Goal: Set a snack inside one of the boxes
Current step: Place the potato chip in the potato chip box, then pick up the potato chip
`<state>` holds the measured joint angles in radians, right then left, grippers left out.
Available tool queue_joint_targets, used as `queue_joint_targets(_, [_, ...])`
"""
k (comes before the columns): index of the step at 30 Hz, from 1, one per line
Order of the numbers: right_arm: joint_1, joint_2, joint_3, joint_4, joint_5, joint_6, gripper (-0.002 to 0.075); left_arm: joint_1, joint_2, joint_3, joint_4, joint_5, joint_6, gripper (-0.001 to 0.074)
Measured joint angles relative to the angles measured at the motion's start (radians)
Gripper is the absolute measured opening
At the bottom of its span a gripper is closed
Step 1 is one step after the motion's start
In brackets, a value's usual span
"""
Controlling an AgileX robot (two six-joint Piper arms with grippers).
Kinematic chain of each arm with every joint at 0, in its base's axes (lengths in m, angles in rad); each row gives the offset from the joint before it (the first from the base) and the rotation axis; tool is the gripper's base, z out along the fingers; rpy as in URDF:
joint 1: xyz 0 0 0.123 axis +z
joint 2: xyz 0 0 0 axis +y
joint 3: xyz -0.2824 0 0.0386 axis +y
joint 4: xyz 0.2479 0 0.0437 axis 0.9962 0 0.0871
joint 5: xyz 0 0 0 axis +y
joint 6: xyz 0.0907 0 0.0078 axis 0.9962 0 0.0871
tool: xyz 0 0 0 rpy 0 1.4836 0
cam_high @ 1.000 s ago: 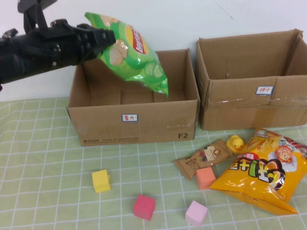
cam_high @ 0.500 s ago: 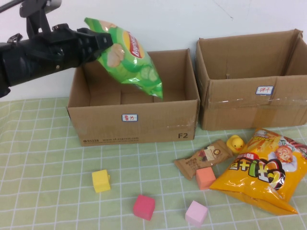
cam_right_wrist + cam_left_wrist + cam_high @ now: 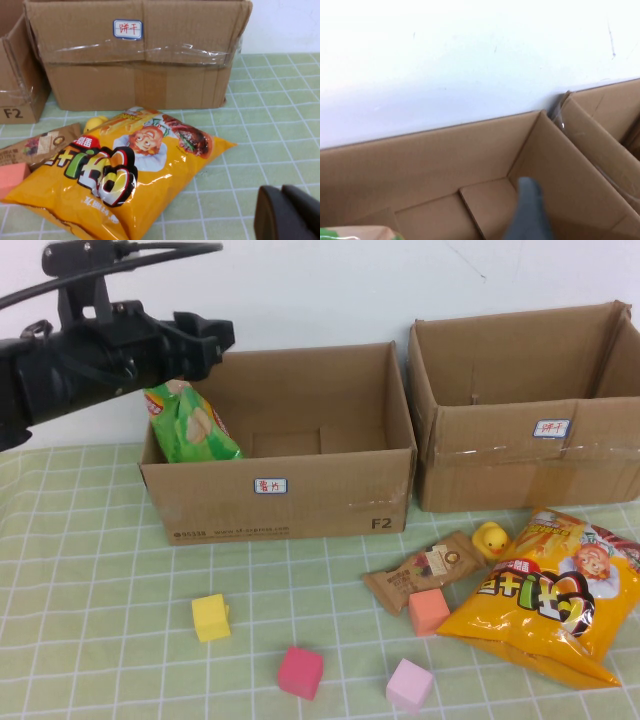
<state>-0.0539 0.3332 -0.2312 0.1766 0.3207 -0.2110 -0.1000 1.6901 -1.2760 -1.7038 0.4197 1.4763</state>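
Observation:
The green chips bag (image 3: 188, 424) leans against the left wall inside the left cardboard box (image 3: 280, 495); a corner of the bag shows in the left wrist view (image 3: 332, 234). My left gripper (image 3: 218, 337) is open and empty above that box's left side, one finger (image 3: 527, 212) showing over the box floor. My right gripper (image 3: 281, 201) is shut and empty, high over the tablecloth beside the orange snack bag (image 3: 125, 170). The right box (image 3: 525, 455) stands open at the back right.
On the green checked cloth lie a brown snack bar (image 3: 425, 568), a rubber duck (image 3: 490, 538), and yellow (image 3: 210, 617), red (image 3: 300, 672), pink (image 3: 409, 685) and salmon (image 3: 428, 610) cubes. A white wall is behind the boxes.
The green chips bag left my left gripper and dropped into the left box. The left gripper opened and stayed above the box.

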Motion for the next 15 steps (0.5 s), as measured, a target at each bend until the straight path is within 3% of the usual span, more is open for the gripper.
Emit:
queue_joint_targets(3, [0.0, 0.0, 0.0, 0.0, 0.0, 0.0, -0.0002, 0.0, 0.005, 0.0, 0.0, 0.004, -0.015, 0.0494])
queue_joint_targets(6, [0.0, 0.0, 0.0, 0.0, 0.0, 0.0, -0.0002, 0.0, 0.005, 0.0, 0.0, 0.036, -0.022, 0.045])
queue_joint_targets(8, [0.0, 0.0, 0.0, 0.0, 0.0, 0.0, -0.0002, 0.0, 0.005, 0.0, 0.0, 0.078, -0.024, 0.0361])
queue_joint_targets(12, [0.0, 0.0, 0.0, 0.0, -0.001, 0.0, -0.0002, 0.0, -0.015, 0.0, 0.054, 0.181, -0.024, 0.0095])
queue_joint_targets(15, [0.0, 0.0, 0.0, 0.0, -0.001, 0.0, -0.0002, 0.0, -0.062, 0.0, 0.176, 0.183, -0.029, 0.0029])
